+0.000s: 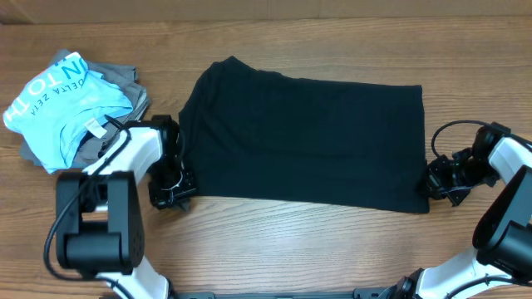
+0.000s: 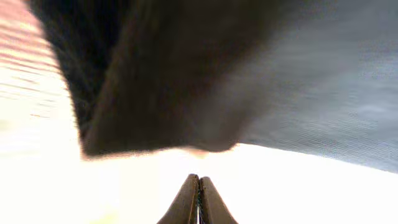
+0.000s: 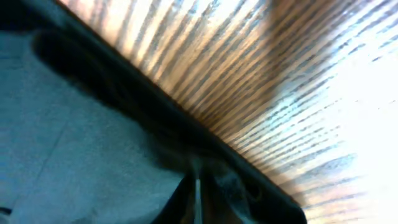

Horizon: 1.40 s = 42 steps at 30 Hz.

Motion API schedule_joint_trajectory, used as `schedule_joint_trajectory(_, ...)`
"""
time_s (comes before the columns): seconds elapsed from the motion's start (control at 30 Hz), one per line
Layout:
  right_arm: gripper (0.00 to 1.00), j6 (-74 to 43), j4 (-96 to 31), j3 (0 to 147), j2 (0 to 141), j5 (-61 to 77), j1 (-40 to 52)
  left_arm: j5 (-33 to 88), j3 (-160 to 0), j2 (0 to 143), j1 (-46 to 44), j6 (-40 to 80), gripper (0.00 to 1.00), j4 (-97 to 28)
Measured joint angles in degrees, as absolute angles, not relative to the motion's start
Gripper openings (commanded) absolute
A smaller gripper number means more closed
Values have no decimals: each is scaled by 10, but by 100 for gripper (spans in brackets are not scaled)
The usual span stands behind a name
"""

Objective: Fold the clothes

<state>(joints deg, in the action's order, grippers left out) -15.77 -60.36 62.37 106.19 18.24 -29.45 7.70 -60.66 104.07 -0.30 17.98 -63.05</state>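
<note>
The clothes, a plain black T-shirt (image 1: 307, 141), lie spread flat as a wide rectangle in the middle of the wooden table (image 1: 291, 249). My left gripper (image 1: 170, 198) sits at the shirt's near left corner. In the left wrist view its fingers (image 2: 199, 177) are pressed together with nothing between them, and the black cloth (image 2: 186, 74) lies just ahead. My right gripper (image 1: 428, 187) is at the shirt's near right edge. In the right wrist view its tips (image 3: 197, 165) pinch puckered dark fabric (image 3: 81, 137), with only a hairline slit between the fingers.
A light blue shirt with white lettering (image 1: 62, 104) lies on a pile of grey garments (image 1: 125, 76) at the far left, close behind my left arm. Bare wood runs along the front edge and to the right of the shirt.
</note>
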Motion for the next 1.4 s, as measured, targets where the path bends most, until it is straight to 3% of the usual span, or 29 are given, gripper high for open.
schedule_joint_trajectory(0.13,38,-153,-624,666,1065,193,-303,74,-623,969,-3,175,14,-587)
schedule_joint_trajectory(0.47,43,-133,-637,707,1065,253,-319,55,-627,960,-4,146,28,-486)
schedule_joint_trajectory(0.53,43,-131,-637,707,1065,257,-319,55,-622,987,-4,140,26,-475)
schedule_joint_trajectory(0.67,44,-128,-637,707,1065,262,-319,56,-616,1039,-4,130,4,-468)
schedule_joint_trajectory(1.33,43,-120,-639,707,1065,266,-319,53,-610,1079,-4,136,4,-650)
schedule_joint_trajectory(1.4,43,-117,-648,707,1065,266,-319,55,-611,1079,-4,136,12,-652)
